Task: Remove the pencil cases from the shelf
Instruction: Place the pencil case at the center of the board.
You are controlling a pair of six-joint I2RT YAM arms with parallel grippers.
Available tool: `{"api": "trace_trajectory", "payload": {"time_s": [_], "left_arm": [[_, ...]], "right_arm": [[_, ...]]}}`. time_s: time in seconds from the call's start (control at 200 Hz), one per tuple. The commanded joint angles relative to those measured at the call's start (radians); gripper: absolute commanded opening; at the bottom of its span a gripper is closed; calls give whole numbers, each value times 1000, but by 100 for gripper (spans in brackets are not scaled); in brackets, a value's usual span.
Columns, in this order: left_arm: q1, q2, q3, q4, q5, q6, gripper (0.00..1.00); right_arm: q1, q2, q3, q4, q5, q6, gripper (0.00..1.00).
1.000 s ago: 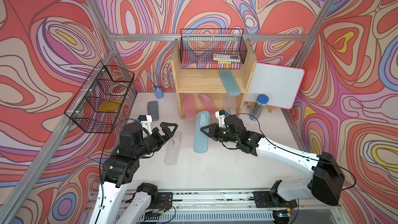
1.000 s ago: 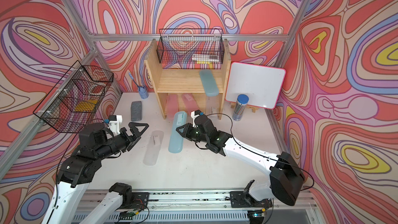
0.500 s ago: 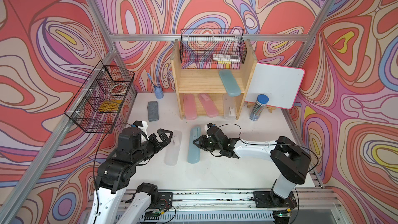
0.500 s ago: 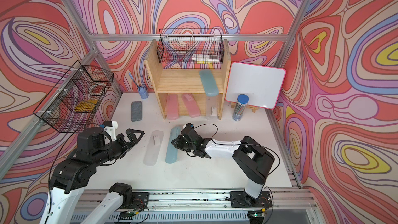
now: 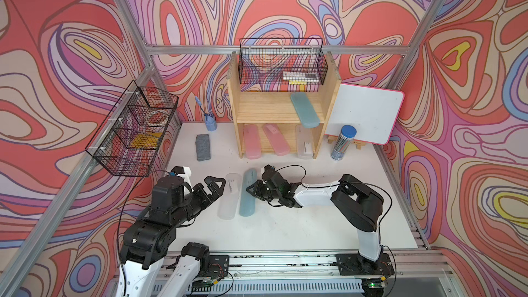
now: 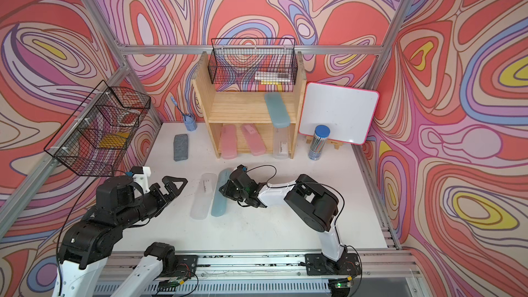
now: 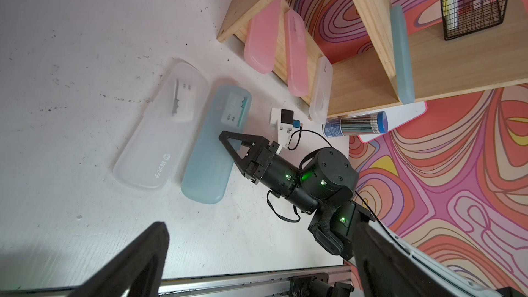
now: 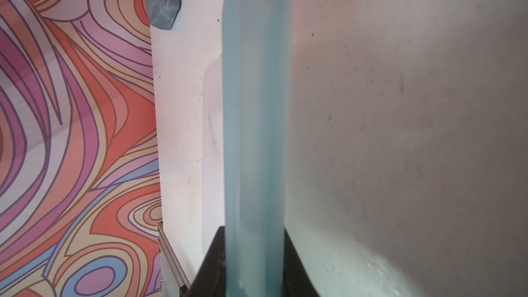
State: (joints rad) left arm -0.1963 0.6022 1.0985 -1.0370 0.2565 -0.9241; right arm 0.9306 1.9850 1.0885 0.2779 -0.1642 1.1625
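The right gripper [image 5: 252,190] is clamped on the long edge of a teal pencil case [image 5: 247,204], which sits low on the table [image 5: 314,224] just right of a frosted clear case [image 5: 229,201]. It seems to be lining up removed cases in a near row away from the shelf [image 5: 331,92]. The left gripper [image 5: 217,187] hangs wide open and empty just left of that pair. On the shelf, a second teal case [image 5: 304,110] overhangs the upper board at the right, while two pink cases [image 5: 251,141] and a lower clear case [image 5: 304,145] await below.
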Motion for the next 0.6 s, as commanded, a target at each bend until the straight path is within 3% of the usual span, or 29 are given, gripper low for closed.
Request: {"api": "trace_trajectory", "payload": {"time_s": [0.0,0.381,0.596], "left_arm": [[5,-10,2,-32,-16,-9,99],[5,-15,-3,-35,-16,-16,99],[5,-19,-11,-25,-17,-22,99]], "right_arm": [[8,30,22,39,9,16,19],[20,96,49,51,23,77,25],[20,62,72,-70,48,76,51]]}}
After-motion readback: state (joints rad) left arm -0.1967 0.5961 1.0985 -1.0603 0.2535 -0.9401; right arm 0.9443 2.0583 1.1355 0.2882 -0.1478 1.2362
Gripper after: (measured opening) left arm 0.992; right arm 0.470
